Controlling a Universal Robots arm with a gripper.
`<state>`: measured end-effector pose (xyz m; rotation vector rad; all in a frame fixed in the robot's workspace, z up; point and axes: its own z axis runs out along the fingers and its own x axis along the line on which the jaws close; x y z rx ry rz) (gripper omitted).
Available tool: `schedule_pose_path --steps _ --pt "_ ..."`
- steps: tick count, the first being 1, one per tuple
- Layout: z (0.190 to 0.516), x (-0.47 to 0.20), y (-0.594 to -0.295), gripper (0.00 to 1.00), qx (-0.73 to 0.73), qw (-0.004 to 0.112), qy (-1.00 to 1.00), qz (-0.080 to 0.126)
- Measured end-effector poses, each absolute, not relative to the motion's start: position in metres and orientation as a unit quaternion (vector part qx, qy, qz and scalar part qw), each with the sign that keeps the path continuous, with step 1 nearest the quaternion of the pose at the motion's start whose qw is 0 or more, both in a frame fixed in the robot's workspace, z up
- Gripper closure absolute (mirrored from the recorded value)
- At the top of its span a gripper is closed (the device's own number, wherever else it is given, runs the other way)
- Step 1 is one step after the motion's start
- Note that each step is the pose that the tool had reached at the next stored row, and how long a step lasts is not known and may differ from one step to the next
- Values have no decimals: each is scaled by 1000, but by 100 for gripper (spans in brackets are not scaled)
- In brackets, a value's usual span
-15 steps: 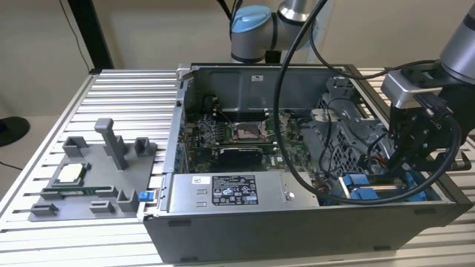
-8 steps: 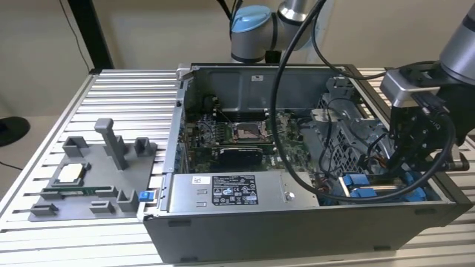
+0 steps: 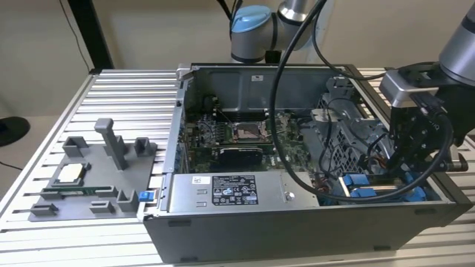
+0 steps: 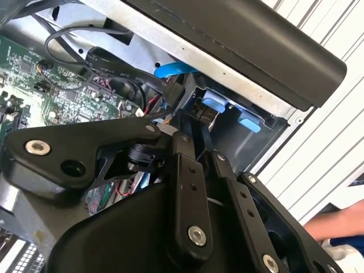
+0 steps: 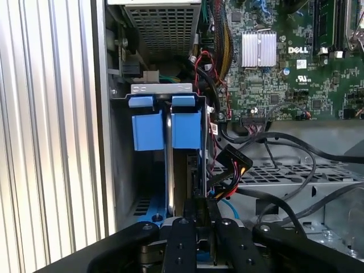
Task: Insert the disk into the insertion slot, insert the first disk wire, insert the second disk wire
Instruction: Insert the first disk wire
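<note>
Nearest in the exterior view stood the open case (image 3: 297,228) on the ribbed desk (image 3: 126,94). Just behind its front wall lay the grey power supply (image 3: 233,192), label upward. At the exterior view's right front corner of the case was the slot (image 5: 162,88), a grey metal bay with blue tabs at its mouth and two compartments side by side.

The disk (image 5: 186,128) sat down inside the slot, in the compartment on the motherboard side. It showed mostly as its blue carrier. The compartment against the case wall stood empty between its blue end pieces.

The tool (image 5: 200,207) was lowered into the end of the slot over the disk's compartment. It was clenched, but I could not tell whether it had anything in it.

A black connector (image 5: 233,162) with red and yellow wires lay loose just beside the slot. A blue cable (image 4: 170,71) ran close to the tool.

Farther in, the motherboard (image 5: 273,85) covered the case floor, with the square socket (image 3: 245,132) on it.

To the exterior view's left of the case, a grey tray (image 3: 97,181) held a chip (image 3: 70,173) and a memory stick (image 3: 74,192).
</note>
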<state>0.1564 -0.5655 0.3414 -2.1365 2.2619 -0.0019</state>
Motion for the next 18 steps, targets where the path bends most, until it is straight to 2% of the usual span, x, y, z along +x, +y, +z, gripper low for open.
schedule_pose_path --steps 18 --pt "334 156 -566 100 -683 15 731 -1"
